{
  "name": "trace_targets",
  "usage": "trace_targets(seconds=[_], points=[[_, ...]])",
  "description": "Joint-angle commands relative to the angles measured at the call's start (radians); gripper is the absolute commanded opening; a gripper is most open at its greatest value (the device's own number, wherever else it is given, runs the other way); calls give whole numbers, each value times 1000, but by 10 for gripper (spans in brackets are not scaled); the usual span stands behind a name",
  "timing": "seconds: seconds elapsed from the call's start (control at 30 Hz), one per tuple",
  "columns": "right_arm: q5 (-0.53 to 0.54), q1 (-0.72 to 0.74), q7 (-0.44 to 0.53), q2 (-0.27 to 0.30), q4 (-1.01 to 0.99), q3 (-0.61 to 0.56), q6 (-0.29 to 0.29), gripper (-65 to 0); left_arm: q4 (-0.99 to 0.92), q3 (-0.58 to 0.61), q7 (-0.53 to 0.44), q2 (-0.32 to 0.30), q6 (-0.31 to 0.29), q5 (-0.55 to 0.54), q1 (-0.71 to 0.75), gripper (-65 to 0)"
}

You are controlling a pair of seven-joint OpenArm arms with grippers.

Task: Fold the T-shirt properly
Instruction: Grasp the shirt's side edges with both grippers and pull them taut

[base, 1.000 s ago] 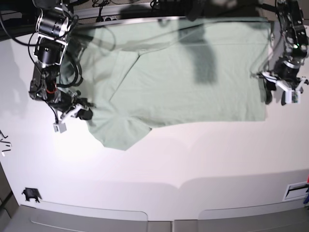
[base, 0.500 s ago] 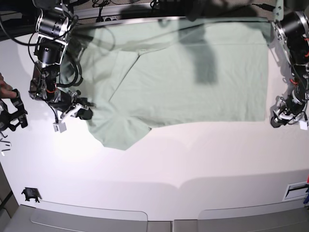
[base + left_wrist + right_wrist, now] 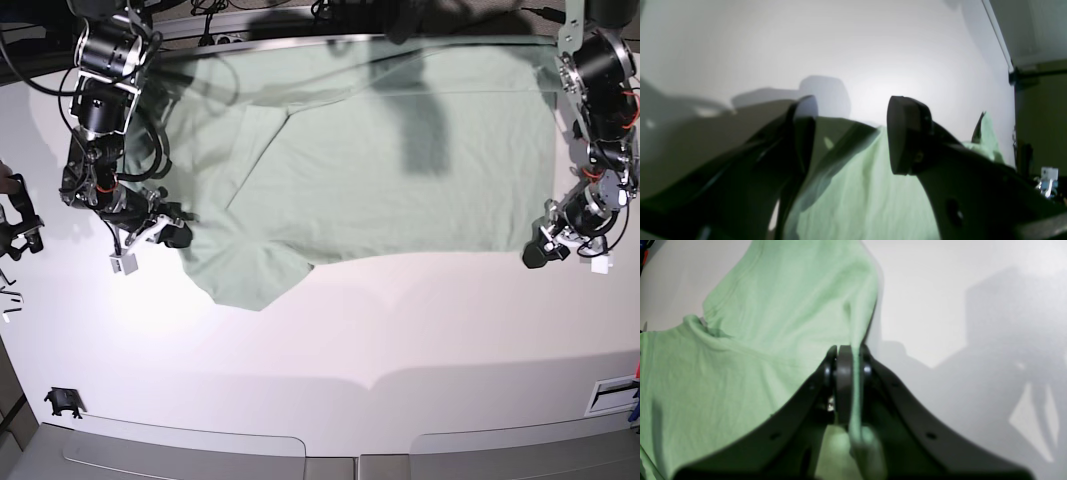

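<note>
A wide white table fills nearly the whole base view, smooth and brightly lit, with a glare patch near 8 o'clock. Soft grey shadows fall across it toward 12 o'clock. A metal rail edges the far side, with dark cables bunched beyond it. A small black clip lies at 7 o'clock. A white slotted label sits at 4 o'clock.

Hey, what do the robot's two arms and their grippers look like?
Both arms are black, built from drum-shaped joints with loose black cables. The left gripper and right gripper have matte black curved fingers with flat pads. Small white parts sit near each wrist.
</note>
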Motion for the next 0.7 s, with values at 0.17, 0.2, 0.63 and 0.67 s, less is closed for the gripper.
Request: trace_targets(seconds=[0.17, 0.2, 0.63, 0.67], points=[[-3, 19, -4, 14, 11, 3, -4, -650, 6, 1, 27, -25, 13, 24, -8, -478], [-3, 19, -4, 14, 11, 3, -4, -650, 6, 1, 24, -27, 13, 24, -8, -515], [232, 8, -220, 19, 164, 4, 3, -650, 8, 1, 182, -90, -69, -342, -5, -650], [248, -1, -236, 21, 193, 6, 3, -650, 8, 1, 217, -95, -69, -381, -3, -650]])
